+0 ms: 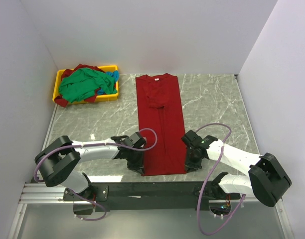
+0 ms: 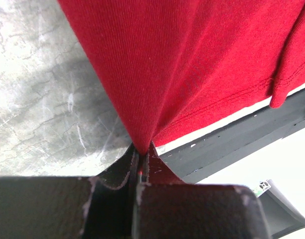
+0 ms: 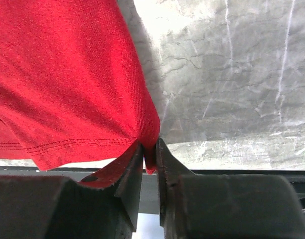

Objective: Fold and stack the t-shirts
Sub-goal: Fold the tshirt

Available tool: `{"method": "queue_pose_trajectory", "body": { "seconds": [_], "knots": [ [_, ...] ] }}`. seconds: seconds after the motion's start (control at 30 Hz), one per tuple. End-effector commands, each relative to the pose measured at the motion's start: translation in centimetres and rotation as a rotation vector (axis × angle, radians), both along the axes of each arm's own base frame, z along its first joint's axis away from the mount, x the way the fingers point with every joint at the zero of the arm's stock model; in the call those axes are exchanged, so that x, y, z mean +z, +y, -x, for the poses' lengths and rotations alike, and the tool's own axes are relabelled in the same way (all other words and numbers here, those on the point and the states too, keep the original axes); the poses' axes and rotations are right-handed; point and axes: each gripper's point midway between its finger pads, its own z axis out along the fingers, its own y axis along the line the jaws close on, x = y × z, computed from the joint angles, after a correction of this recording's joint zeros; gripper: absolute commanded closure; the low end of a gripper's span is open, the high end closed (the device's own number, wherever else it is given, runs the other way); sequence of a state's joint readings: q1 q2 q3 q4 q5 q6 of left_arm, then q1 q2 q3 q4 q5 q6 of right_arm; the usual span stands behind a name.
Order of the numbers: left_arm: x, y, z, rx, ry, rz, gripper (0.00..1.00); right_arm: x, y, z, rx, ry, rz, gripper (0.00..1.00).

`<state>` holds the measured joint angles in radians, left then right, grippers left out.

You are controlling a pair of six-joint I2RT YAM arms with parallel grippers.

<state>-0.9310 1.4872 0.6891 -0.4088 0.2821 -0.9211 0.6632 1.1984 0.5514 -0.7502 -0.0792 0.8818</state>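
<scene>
A deep red t-shirt point(image 1: 160, 119) lies folded into a long narrow strip on the marble table, collar at the far end. My left gripper point(image 1: 141, 167) is at its near left hem corner, and in the left wrist view the jaws point(image 2: 142, 149) are shut tight on a pinch of the red cloth point(image 2: 192, 64). My right gripper point(image 1: 188, 164) is at the near right hem corner. There the jaws point(image 3: 150, 147) stand a sliver apart, with the corner of the red cloth point(image 3: 68, 74) still pinched between them. Both corners are lifted slightly off the table.
A yellow tray point(image 1: 57, 84) at the far left holds a heap of other shirts: a green one point(image 1: 82, 84) on top, blue point(image 1: 112, 75) and red beneath. A black rail point(image 1: 157, 189) runs along the near table edge just in front of the hem. White walls enclose three sides.
</scene>
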Motion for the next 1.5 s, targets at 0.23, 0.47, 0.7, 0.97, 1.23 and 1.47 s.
{"method": "queue_pose_trajectory", "body": {
  "seconds": [0.23, 0.47, 0.7, 0.97, 1.23, 1.47],
  "knots": [
    [-1.7, 3.5, 1.0, -0.023, 0.001, -0.153, 1.00, -0.1, -1.9, 0.6, -0.027, 0.006, 0.083, 0.64],
    [-1.7, 3.5, 1.0, -0.028, 0.001, -0.159, 1.00, 0.0, -2.3, 0.7, -0.034, 0.004, 0.098, 0.62],
    [-1.7, 3.7, 1.1, -0.026, 0.002, -0.167, 1.00, -0.2, -2.9, 1.5, -0.040, 0.023, 0.112, 0.63],
    [-1.7, 3.7, 1.1, -0.028, 0.006, -0.163, 1.00, -0.3, -2.7, 1.2, -0.029, 0.011, 0.102, 0.69],
    [-1.6, 3.4, 0.9, -0.032, -0.006, -0.157, 1.00, -0.3, -1.6, 1.0, 0.009, 0.002, 0.042, 0.88],
    [0.4, 3.3, -0.6, 0.000, -0.082, -0.161, 1.00, 0.9, -1.7, 0.7, 0.030, -0.010, 0.051, 1.00]
  ]
}}
